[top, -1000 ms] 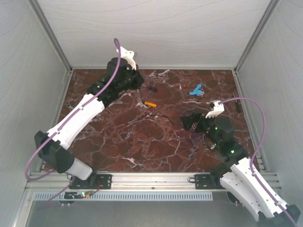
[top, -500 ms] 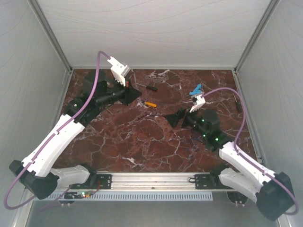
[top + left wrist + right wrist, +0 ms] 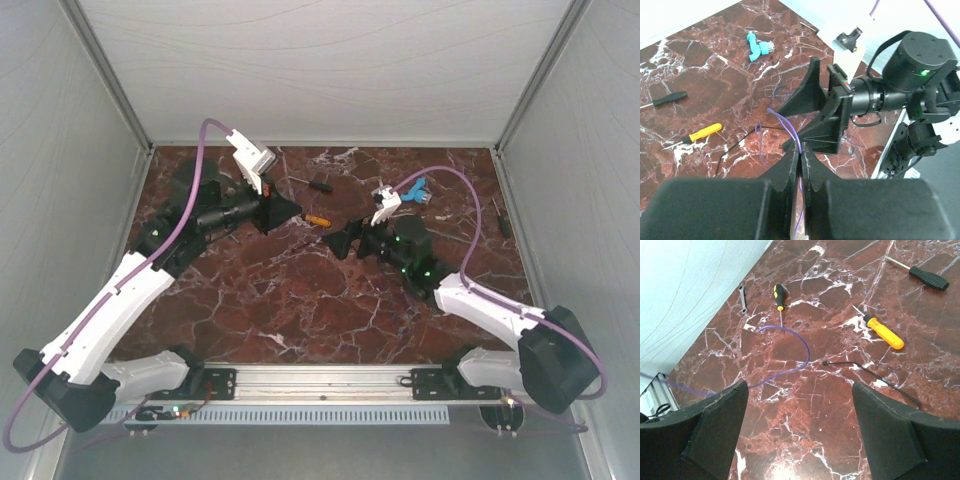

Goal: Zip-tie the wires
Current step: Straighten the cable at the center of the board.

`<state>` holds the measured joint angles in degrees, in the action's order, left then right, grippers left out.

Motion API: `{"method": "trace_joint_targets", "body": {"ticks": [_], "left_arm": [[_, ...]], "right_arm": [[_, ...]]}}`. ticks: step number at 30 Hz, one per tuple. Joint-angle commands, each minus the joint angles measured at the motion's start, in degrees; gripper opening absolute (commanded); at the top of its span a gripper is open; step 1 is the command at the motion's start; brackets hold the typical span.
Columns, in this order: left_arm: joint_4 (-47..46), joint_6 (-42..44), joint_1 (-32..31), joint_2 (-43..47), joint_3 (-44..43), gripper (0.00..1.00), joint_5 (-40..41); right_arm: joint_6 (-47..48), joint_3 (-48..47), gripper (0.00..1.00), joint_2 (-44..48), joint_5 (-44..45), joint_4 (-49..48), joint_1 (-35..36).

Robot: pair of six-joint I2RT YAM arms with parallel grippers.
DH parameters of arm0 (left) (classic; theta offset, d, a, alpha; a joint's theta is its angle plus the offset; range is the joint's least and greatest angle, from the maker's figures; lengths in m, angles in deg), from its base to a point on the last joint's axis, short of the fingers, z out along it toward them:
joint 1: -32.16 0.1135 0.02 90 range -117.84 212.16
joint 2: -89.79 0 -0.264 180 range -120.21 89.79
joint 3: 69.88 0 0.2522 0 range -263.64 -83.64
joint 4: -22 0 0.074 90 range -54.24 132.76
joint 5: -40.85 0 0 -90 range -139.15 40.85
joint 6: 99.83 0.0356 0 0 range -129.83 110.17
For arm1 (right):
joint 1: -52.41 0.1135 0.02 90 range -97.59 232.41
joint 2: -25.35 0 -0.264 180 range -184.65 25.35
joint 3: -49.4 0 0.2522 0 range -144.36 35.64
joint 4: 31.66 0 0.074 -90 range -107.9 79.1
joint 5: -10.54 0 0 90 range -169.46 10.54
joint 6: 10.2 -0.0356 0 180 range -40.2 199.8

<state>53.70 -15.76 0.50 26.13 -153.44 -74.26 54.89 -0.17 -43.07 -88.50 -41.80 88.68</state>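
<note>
Table (image 3: 250,300): dark red marble, white veins
Walls (image 3: 330,70): plain pale panels, three sides
Rail (image 3: 320,375): aluminium, along near edge
Light: soft, even

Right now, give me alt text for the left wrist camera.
The left gripper, shut, pinches a thin purple wire above a red marble table; the open right gripper faces it. An orange-handled screwdriver lies on it.

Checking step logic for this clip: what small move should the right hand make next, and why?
Probably lower the open right hand onto the black zip tie and close on it: the left hand is shut on a purple wire, while the zip tie lies loose beneath it.
</note>
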Motion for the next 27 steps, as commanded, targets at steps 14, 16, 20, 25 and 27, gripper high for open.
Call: {"method": "trace_joint_targets", "body": {"ticks": [14, 16, 20, 25, 27], "left_arm": [[-6.9, -0.6, 1.2, 2.9, 2.6, 0.00, -1.1], [-7.5, -1.4, 2.3, 2.9, 3.2, 0.00, -0.1], [-8.6, -3.4, 5.8, 2.1, 3.8, 0.00, 0.3], [-9.5, -4.4, 9.0, 0.9, 4.7, 0.00, 1.1], [-9.3, -4.2, 9.4, 0.6, 4.9, 0.00, 1.9]], "right_arm": [[1.0, -6.8, 0.00, -9.0, 2.5, -5.6, 0.6], [-0.1, -6.6, 0.00, -8.3, 4.0, -3.9, 0.6], [-1.2, -7.2, 0.00, -6.0, 7.7, 3.1, 0.6], [-2.8, -6.8, 0.00, -2.2, 12.9, 11.5, 0.4], [-3.4, -7.3, 0.00, -0.8, 13.4, 15.8, 0.4]]}}
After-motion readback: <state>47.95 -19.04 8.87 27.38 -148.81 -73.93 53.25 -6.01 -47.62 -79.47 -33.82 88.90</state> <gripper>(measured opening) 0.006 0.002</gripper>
